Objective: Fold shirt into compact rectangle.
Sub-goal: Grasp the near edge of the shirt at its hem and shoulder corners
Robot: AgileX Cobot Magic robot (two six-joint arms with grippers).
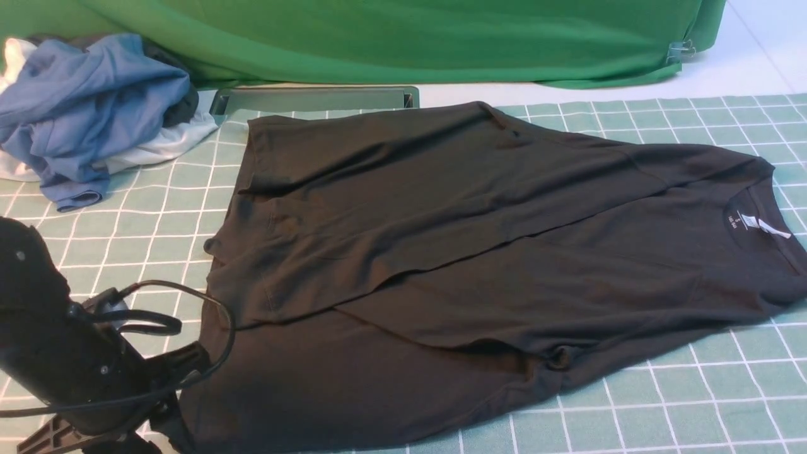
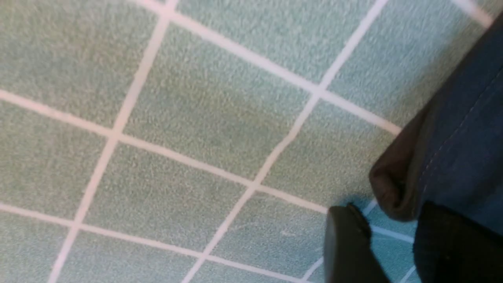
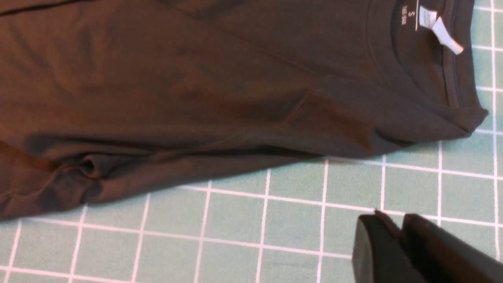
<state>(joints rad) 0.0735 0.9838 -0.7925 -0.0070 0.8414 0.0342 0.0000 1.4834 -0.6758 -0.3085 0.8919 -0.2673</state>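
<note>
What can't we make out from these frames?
- Front view: left gripper hidden behind its own arm and cut off by the bottom edge; near-left corner of the shirt hidden there too.
- Front view: right gripper outside the frame.
- Left wrist view: blurred; whether the hem touches a finger is unclear.
- Neck label: text too small, front view.

Front view: looks forward and down from between the arms, far enough back to take in most of the shirt on the grid mat.
Left wrist view: sits very close above the mat, faces down past the left gripper, catches the shirt's edge just beyond the fingertips.
Right wrist view: sits higher, faces down past the right gripper, shows the neck label well beyond the fingertips.
Shared: neck label and collar side, in front and right wrist views.
</note>
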